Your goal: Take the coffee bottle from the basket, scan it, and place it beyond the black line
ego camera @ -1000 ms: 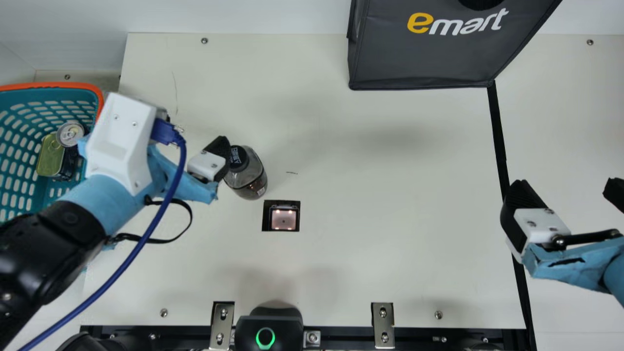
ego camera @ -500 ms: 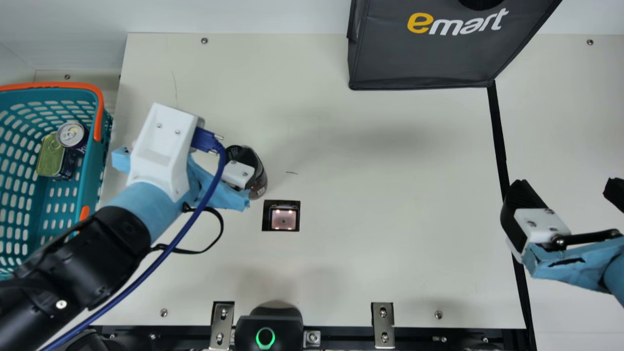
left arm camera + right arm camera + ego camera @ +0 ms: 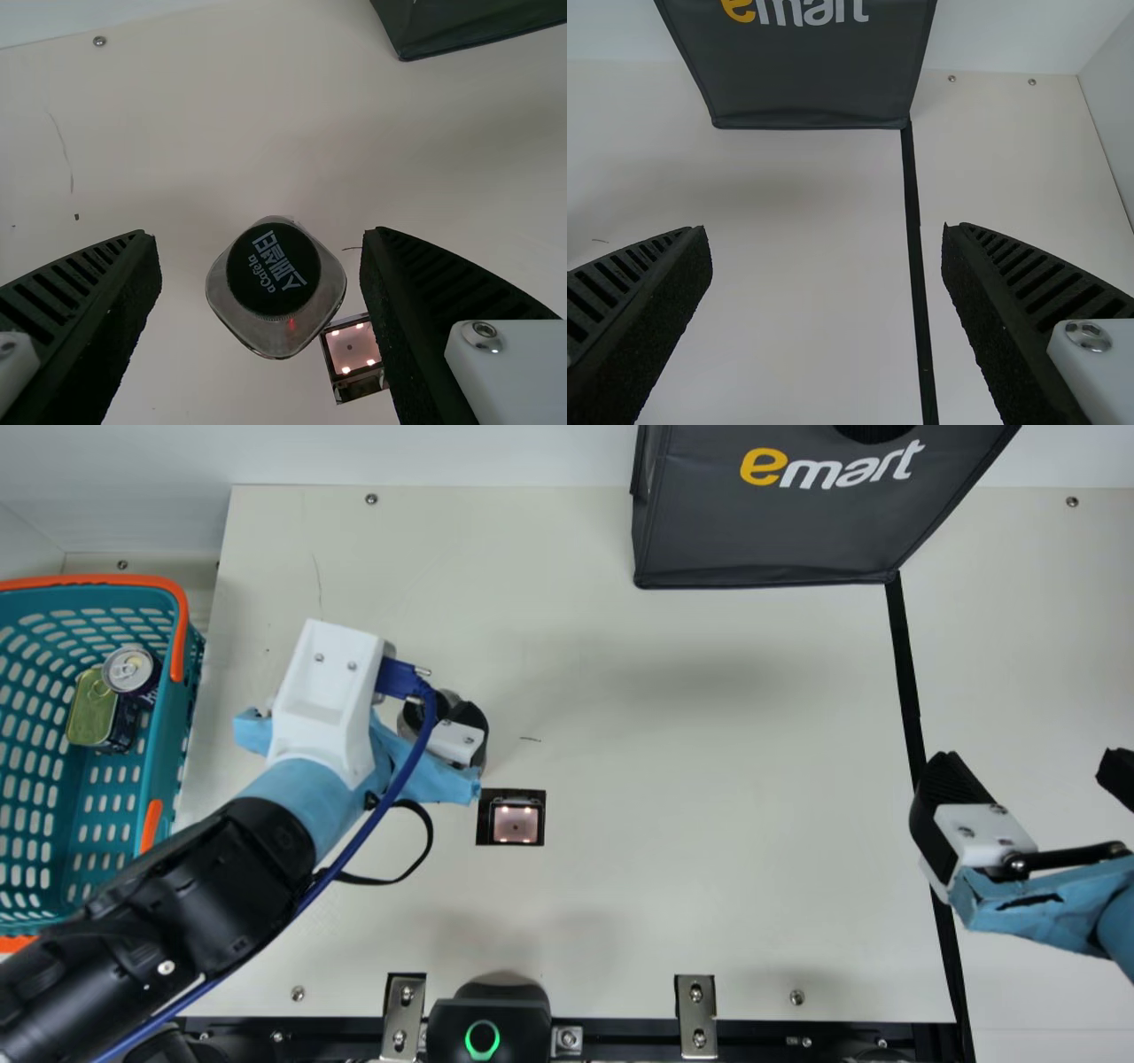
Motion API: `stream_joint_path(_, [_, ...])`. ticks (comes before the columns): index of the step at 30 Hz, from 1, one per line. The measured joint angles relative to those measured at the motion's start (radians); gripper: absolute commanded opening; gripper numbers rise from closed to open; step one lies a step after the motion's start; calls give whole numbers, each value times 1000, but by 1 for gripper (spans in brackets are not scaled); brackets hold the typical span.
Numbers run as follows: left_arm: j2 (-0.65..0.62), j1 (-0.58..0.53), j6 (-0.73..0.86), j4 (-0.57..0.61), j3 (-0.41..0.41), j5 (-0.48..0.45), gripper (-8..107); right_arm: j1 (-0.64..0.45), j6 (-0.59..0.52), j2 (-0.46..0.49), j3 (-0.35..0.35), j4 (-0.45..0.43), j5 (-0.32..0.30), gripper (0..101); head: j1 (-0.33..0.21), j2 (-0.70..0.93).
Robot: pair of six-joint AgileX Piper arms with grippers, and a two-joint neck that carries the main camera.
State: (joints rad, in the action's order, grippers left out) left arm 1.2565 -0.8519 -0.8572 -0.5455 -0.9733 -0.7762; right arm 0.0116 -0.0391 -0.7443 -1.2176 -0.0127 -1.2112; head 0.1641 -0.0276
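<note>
In the main view my left gripper (image 3: 467, 722) is over the coffee bottle (image 3: 409, 722), which its arm and finger partly hide. The left wrist view has the bottle (image 3: 275, 282) upright with its black cap up, between the wide-apart fingers of my left gripper (image 3: 261, 235), touching neither. My right gripper (image 3: 1028, 766) is open above the black line (image 3: 905, 664) at the right. In the right wrist view nothing is between the fingers of my right gripper (image 3: 828, 230); the black line (image 3: 914, 230) runs below. The scanner window (image 3: 516, 824) glows beside the bottle. At far left is the basket (image 3: 168, 735).
A dark bag (image 3: 780, 522) stands at the back, right of the middle. The basket holds a can (image 3: 129, 669) and a green-topped tin (image 3: 91, 708). A black device with a green ring (image 3: 482, 1038) sits at the front edge.
My left arm has moved right, away from the basket, and its gripper has come over the bottle. The bottle stands in the same place. My right arm has kept still.
</note>
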Motion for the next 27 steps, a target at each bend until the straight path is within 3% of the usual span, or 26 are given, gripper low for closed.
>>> stream_joint_path(26, [79, 59, -53, 4, 38, 73, 90, 0, 0, 0, 0, 0, -1, 91, 2, 0])
stream_joint_path(27, [82, 60, -55, 4, 38, 76, 83, 0, 0, 0, 0, 0, -1, 91, 0, 0])
